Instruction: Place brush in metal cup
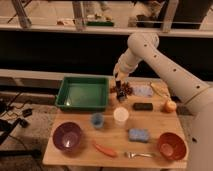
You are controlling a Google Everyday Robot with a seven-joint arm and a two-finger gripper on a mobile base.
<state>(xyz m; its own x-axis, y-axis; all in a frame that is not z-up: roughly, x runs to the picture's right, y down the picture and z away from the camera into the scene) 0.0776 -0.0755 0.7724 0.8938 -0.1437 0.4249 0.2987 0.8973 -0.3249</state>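
Brush (120, 94), a small slim dark thing with a paler end, sits at the back of the table (155, 122), just right of the green tray (82, 93) and directly beneath the gripper (119, 85), which points down from well above the table. Its long axis looks near upright, though that is hard to judge. Whether the gripper clasps it cannot be told. Nearer the front stand a small blue cup (97, 120) and, to its right, a white cup (120, 116); which one is metal is unclear
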